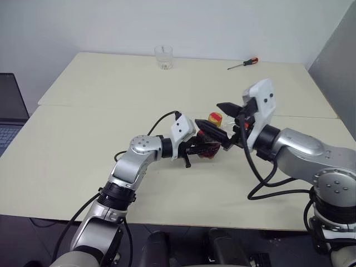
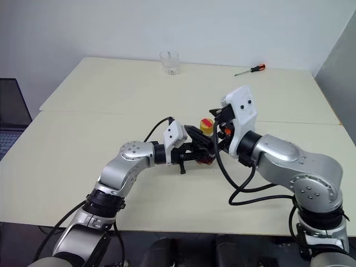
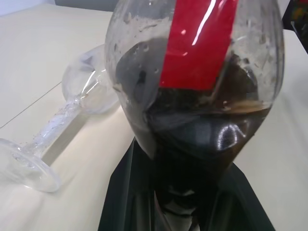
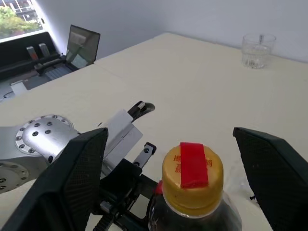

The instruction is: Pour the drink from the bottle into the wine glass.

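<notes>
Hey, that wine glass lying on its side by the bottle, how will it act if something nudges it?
The wine glass lies tipped over on the table, so its rounded bowl would probably let it roll, likely in an arc around its foot. It looks thin and clear, so probably fragile, and smooth enough to slip under a nudge.

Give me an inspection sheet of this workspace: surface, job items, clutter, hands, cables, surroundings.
Surface: cream table, seam across it.
Job items: bottle upright, yellow cap on, dark drink low inside; wine glass lying on its side beside the bottle.
Clutter: tumbler and screwdriver at the far edge.
Hands: left hand shut on the bottle; right hand open, fingers either side of the cap, not touching.
Cables: black cables looped along both arms.
Surroundings: laptop beside the table, white wall behind.
</notes>
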Robot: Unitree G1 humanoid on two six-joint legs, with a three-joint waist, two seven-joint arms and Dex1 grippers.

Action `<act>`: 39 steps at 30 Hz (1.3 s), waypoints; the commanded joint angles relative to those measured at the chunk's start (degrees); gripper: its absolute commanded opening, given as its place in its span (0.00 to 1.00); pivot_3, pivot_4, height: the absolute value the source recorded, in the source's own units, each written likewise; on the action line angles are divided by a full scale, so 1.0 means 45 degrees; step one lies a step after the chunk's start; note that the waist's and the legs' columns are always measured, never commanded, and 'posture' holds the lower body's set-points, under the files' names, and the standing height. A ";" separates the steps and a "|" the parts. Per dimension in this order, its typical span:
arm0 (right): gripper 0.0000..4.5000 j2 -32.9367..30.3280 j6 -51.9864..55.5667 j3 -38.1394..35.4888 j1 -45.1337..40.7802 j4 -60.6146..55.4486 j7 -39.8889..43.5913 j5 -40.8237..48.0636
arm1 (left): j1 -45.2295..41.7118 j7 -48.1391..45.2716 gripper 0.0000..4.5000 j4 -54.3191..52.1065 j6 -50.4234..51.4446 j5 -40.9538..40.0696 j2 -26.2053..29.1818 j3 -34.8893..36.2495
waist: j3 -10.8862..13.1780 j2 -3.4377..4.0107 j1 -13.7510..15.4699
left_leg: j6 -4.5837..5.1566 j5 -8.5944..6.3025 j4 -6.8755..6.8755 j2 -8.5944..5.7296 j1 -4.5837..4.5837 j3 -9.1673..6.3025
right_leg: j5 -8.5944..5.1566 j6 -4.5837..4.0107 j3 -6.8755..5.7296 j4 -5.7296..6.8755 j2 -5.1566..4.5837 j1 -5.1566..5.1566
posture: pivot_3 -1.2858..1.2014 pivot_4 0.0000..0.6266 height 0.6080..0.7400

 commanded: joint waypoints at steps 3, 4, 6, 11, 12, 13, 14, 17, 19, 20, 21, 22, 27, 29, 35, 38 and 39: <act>1.00 0.0325 -0.0316 -0.0216 -0.0071 0.0037 -0.0355 -0.1048 | -0.0213 0.0085 0.14 -0.0636 -0.0195 -0.0128 -0.0058 0.0210 | 0.0000 0.0000 0.0000 | 0.0000 0.0000 0.0001 0.0001 0.0001 0.0000 | 0.0000 0.0000 -0.0006 0.0003 0.0001 0.0000 | 0.52 0.24 1.00; 1.00 0.0422 -0.0331 -0.0208 -0.0076 0.0123 -0.0339 -0.1188 | -0.0232 0.0090 0.14 -0.0610 -0.0208 -0.0118 -0.0065 0.0206 | 0.0000 0.0000 0.0000 | 0.0000 0.0000 0.0001 0.0001 0.0002 -0.0001 | 0.0000 0.0000 -0.0008 0.0003 0.0002 0.0001 | 0.52 0.24 1.00; 1.00 0.0590 -0.0324 -0.0203 -0.0088 0.0236 -0.0267 -0.1417 | -0.0238 0.0091 0.14 -0.0591 -0.0224 -0.0115 -0.0052 0.0224 | 0.0000 0.0000 -0.0001 | 0.0000 0.0000 0.0000 0.0002 0.0002 -0.0001 | 0.0000 0.0000 -0.0008 0.0003 0.0003 0.0000 | 0.52 0.24 1.00; 1.00 0.0904 -0.0456 -0.0208 -0.0123 0.0703 0.0097 -0.2186 | -0.0201 0.0067 0.14 -0.0593 -0.0249 -0.0113 0.0056 0.0288 | 0.0000 0.0000 -0.0002 | 0.0000 0.0000 0.0000 0.0002 0.0001 0.0001 | 0.0020 -0.0034 -0.0011 0.0003 0.0004 -0.0002 | 0.52 0.24 1.00; 1.00 0.0949 -0.0474 -0.0217 -0.0126 0.0769 0.0169 -0.2324 | -0.0211 0.0079 0.14 -0.0587 -0.0244 -0.0110 0.0057 0.0289 | 0.0000 0.0000 -0.0002 | 0.0000 0.0000 0.0000 0.0001 0.0001 0.0002 | 0.0019 -0.0034 -0.0012 0.0003 0.0004 -0.0001 | 0.52 0.24 1.00; 1.00 0.0992 -0.0510 -0.0216 -0.0133 0.0848 0.0235 -0.2496 | -0.0214 0.0099 0.14 -0.0599 -0.0233 -0.0113 0.0066 0.0301 | 0.0000 0.0000 -0.0004 | 0.0000 0.0000 0.0000 0.0001 0.0002 0.0004 | 0.0019 -0.0033 -0.0013 0.0003 0.0004 -0.0002 | 0.52 0.24 1.00; 1.00 0.1040 -0.0546 -0.0232 -0.0138 0.0921 0.0302 -0.2632 | -0.0207 0.0125 0.14 -0.0632 -0.0212 -0.0126 0.0078 0.0324 | 0.0000 0.0000 -0.0003 | 0.0000 0.0000 0.0000 0.0001 0.0001 0.0003 | 0.0019 -0.0033 -0.0014 0.0003 0.0004 -0.0002 | 0.52 0.24 1.00; 1.00 0.1145 -0.0542 -0.0291 -0.0098 0.0947 0.0486 -0.2892 | -0.0164 0.0177 0.14 -0.0725 -0.0174 -0.0164 0.0127 0.0339 | 0.0000 0.0000 -0.0003 | 0.0000 0.0000 0.0000 0.0002 0.0001 0.0001 | 0.0019 -0.0033 -0.0017 0.0003 0.0005 -0.0002 | 0.52 0.24 1.00; 1.00 0.1076 -0.0507 -0.0432 0.0032 0.0888 0.0680 -0.2939 | -0.0152 0.0219 0.14 -0.0744 -0.0159 -0.0177 0.0143 0.0332 | 0.0000 0.0000 -0.0003 | 0.0000 0.0000 -0.0001 0.0002 0.0001 0.0002 | 0.0020 -0.0033 -0.0018 0.0002 0.0005 -0.0002 | 0.52 0.24 1.00; 1.00 0.1003 -0.0491 -0.0561 0.0119 0.0853 0.0780 -0.2910 | -0.0142 0.0235 0.14 -0.0755 -0.0150 -0.0183 0.0151 0.0335 | 0.0000 0.0000 -0.0002 | 0.0000 0.0000 -0.0001 0.0001 0.0001 0.0002 | 0.0019 -0.0033 -0.0018 0.0002 0.0005 -0.0002 | 0.52 0.24 1.00; 1.00 0.0934 -0.0474 -0.0679 0.0183 0.0823 0.0879 -0.2876 | -0.0134 0.0244 0.14 -0.0761 -0.0146 -0.0183 0.0159 0.0333 | 0.0000 0.0000 -0.0001 | 0.0000 0.0000 -0.0001 0.0001 0.0001 0.0002 | 0.0020 -0.0033 -0.0018 0.0001 0.0004 -0.0002 | 0.52 0.24 1.00; 1.00 0.0874 -0.0452 -0.0802 0.0240 0.0785 0.0987 -0.2814 | -0.0130 0.0249 0.14 -0.0766 -0.0144 -0.0183 0.0166 0.0330 | 0.0000 0.0000 -0.0002 | 0.0000 0.0000 -0.0001 0.0000 0.0001 0.0002 | 0.0020 -0.0034 -0.0018 0.0001 0.0004 -0.0002 | 0.52 0.24 1.00; 1.00 0.0490 -0.0411 -0.1325 0.0550 0.0499 0.1941 -0.2184 | -0.0130 0.0221 0.14 -0.0707 -0.0165 -0.0171 0.0162 0.0286 | 0.0000 0.0000 -0.0004 | 0.0000 0.0000 -0.0001 0.0001 0.0001 0.0001 | 0.0019 -0.0033 -0.0019 0.0001 0.0004 -0.0002 | 0.52 0.24 1.00; 1.00 0.0379 -0.0388 -0.1480 0.0628 0.0426 0.2228 -0.1929 | -0.0139 0.0209 0.14 -0.0673 -0.0181 -0.0165 0.0147 0.0267 | 0.0000 0.0000 -0.0002 | 0.0000 0.0000 -0.0001 0.0001 0.0001 -0.0001 | 0.0019 -0.0033 -0.0021 0.0002 0.0005 -0.0001 | 0.52 0.24 1.00; 1.00 0.0576 -0.0431 -0.1463 0.0601 0.0376 0.2333 -0.1676 | -0.0158 0.0219 0.14 -0.0664 -0.0165 -0.0176 0.0140 0.0285 | 0.0000 0.0000 -0.0010 | 0.0000 0.0000 -0.0001 0.0002 0.0002 -0.0003 | 0.0018 -0.0031 -0.0020 0.0004 0.0007 -0.0001 | 0.52 0.24 1.00; 1.00 0.0703 -0.0411 -0.1325 0.0594 0.0326 0.2315 -0.1740 | -0.0153 0.0229 0.14 -0.0683 -0.0146 -0.0188 0.0144 0.0302 | 0.0000 0.0000 -0.0009 | 0.0000 0.0000 -0.0001 0.0001 0.0002 -0.0001 | 0.0018 -0.0031 -0.0018 0.0003 0.0007 -0.0001 | 0.52 0.24 1.00; 1.00 0.0736 -0.0407 -0.1311 0.0595 0.0323 0.2354 -0.1728 | -0.0152 0.0231 0.14 -0.0689 -0.0141 -0.0188 0.0144 0.0300 | 0.0000 0.0000 -0.0006 | 0.0000 0.0000 0.0000 0.0000 0.0002 -0.0001 | 0.0018 -0.0031 -0.0019 0.0003 0.0007 -0.0001 | 0.52 0.24 1.00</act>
